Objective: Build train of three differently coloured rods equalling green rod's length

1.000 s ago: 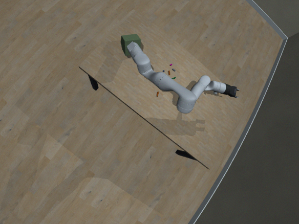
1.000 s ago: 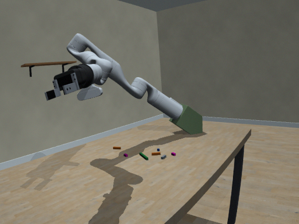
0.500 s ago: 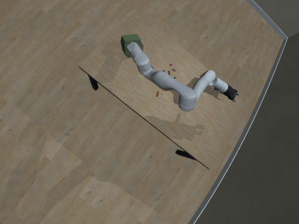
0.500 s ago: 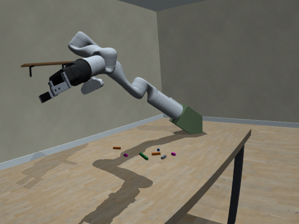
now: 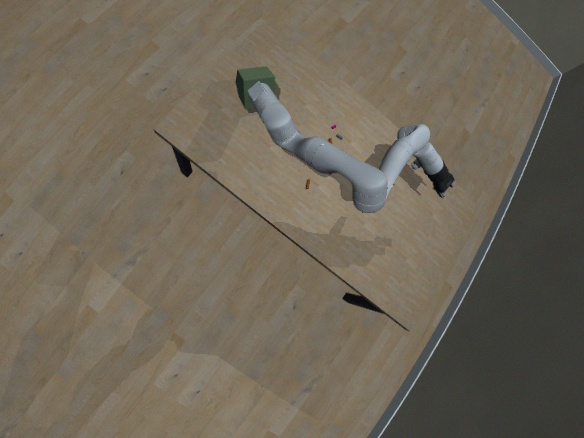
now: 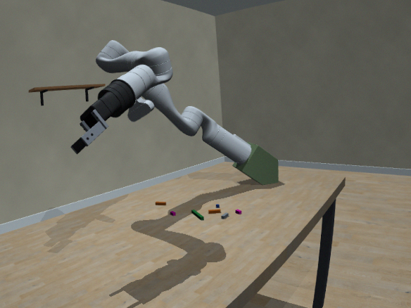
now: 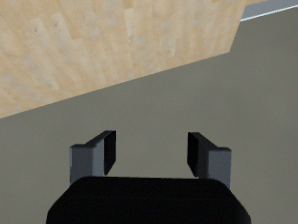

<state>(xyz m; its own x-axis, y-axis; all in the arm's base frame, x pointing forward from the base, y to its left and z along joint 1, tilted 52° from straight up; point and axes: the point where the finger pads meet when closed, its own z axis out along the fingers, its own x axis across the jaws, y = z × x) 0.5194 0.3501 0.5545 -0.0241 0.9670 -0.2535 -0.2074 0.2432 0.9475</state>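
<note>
The gripper [image 5: 446, 189] [image 6: 84, 135] [image 7: 151, 146] is released, its fingers wide apart, high above the table [image 5: 240, 165] [image 6: 246, 253] [image 7: 125, 45]. The green rod [image 6: 198, 214] lies on the table, between a magenta rod [image 6: 172, 213] and an orange rod [image 6: 214, 211]. Near that orange rod are the blue rod [image 6: 217, 206] and grey rod [image 5: 339, 136] [image 6: 224, 216].

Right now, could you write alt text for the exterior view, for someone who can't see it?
A grey jointed robot arm with an open black two-finger gripper reaches high over a wooden table, where seven small rods lie scattered: two orange, two magenta, one green, one blue, one grey.
</note>
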